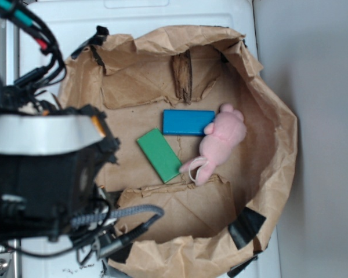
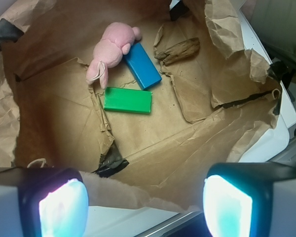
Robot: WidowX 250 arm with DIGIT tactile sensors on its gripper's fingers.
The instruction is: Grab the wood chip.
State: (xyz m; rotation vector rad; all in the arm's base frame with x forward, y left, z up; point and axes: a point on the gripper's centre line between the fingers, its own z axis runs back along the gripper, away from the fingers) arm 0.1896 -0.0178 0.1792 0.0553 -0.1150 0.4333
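We have not begun the grab: our gripper (image 2: 145, 205) hangs above the paper bag's (image 1: 278, 150) rim, jaws apart and empty. The wood chip (image 2: 180, 51) lies untouched beyond the blue block (image 2: 142, 65).

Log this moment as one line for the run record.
phase: approach | gripper: open, empty, at bag rim | wood chip: untouched, far side of paper bag | nearby: blue block, green block, pink plush
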